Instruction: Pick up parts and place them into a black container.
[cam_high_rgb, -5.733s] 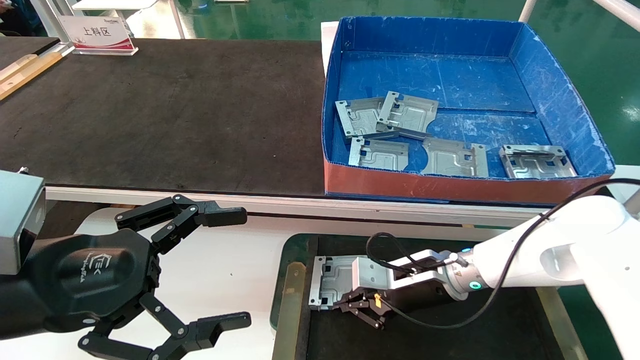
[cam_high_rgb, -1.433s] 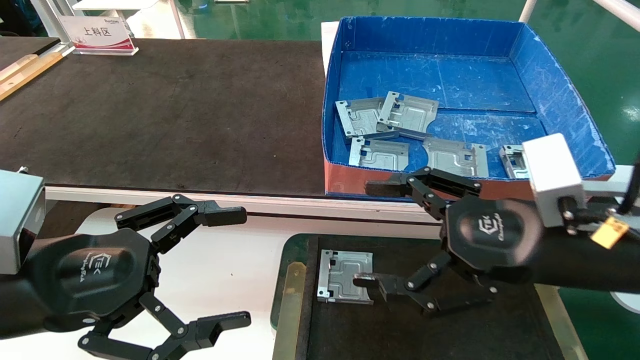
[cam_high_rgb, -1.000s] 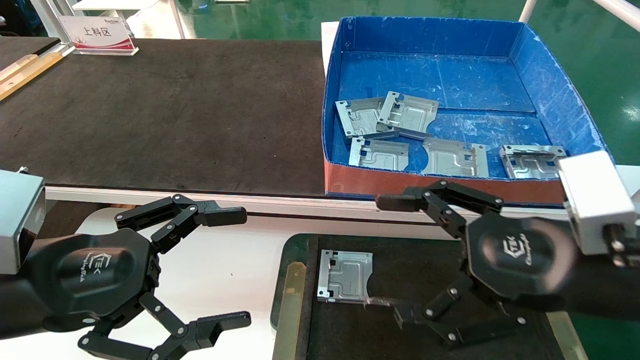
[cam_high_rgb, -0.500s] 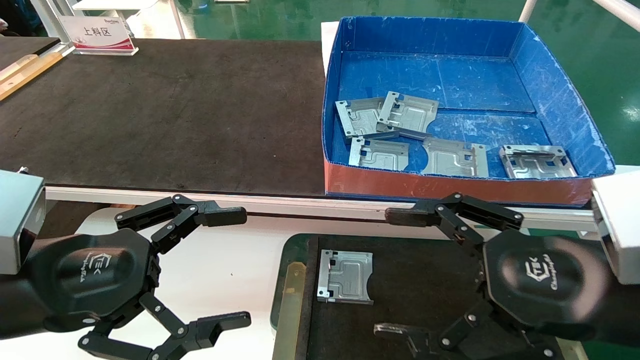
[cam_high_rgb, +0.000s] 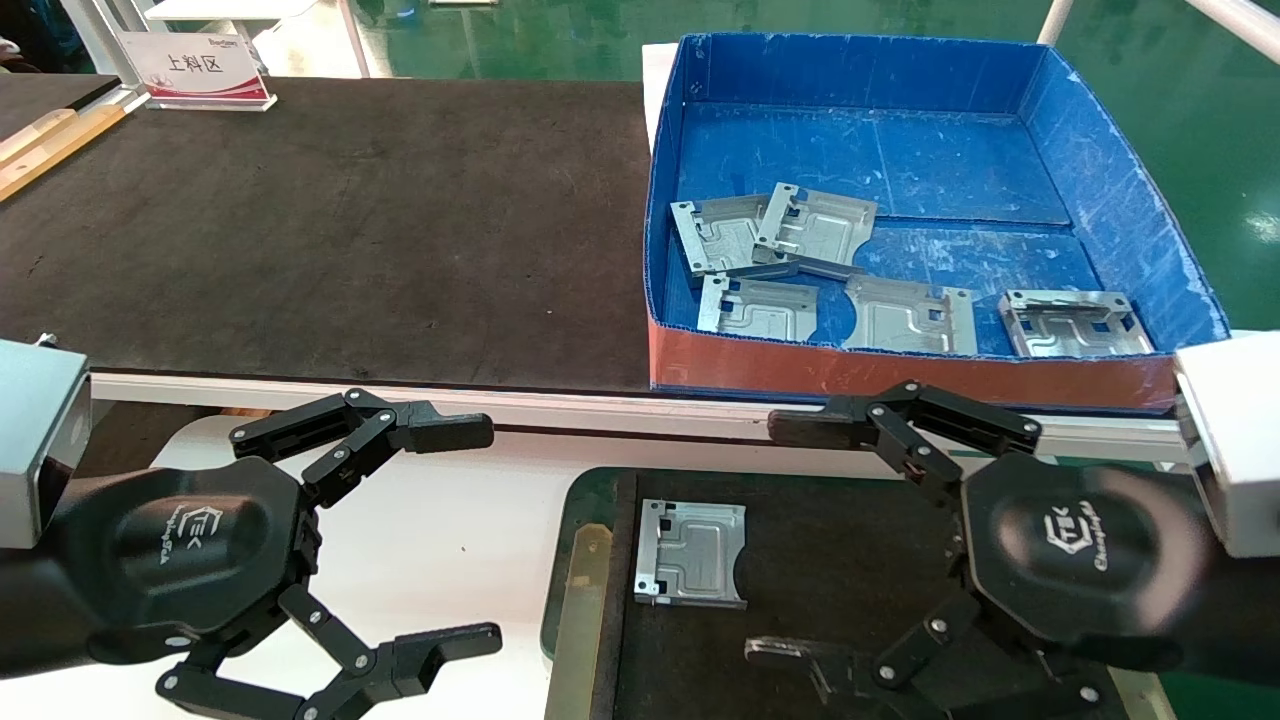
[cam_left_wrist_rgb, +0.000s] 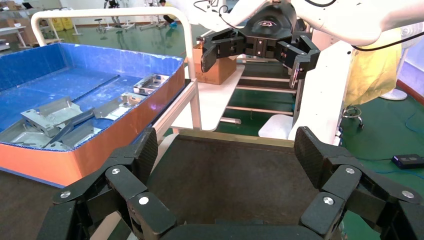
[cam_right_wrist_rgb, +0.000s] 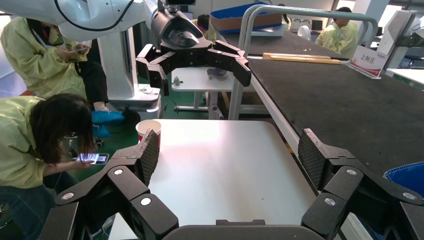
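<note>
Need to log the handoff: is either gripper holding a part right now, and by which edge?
Neither. The right gripper and left gripper are open and empty; one part lies free in the black container.

Even overhead light is filling the scene, with soft shadows and a few glare spots.

Bright diffuse light is falling from above, leaving only faint shadows under the parts (cam_high_rgb: 800, 242) in the blue box (cam_high_rgb: 1110, 190). The white table (cam_right_wrist_rgb: 220, 165) is glaring pale pink-white in the right wrist view, and the green floor (cam_high_rgb: 1200, 110) is throwing back hazy reflections. The black mat (cam_high_rgb: 330, 220) is staying matte, showing its grain clearly. The right gripper (cam_high_rgb: 800, 545) is shining slightly at its worn lower finger, while the left gripper (cam_high_rgb: 470, 535) is reading crisp. In both wrist views the near fingers (cam_left_wrist_rgb: 320, 165) are looming large and soft, and straight rails are bowing towards the frame edges.
</note>
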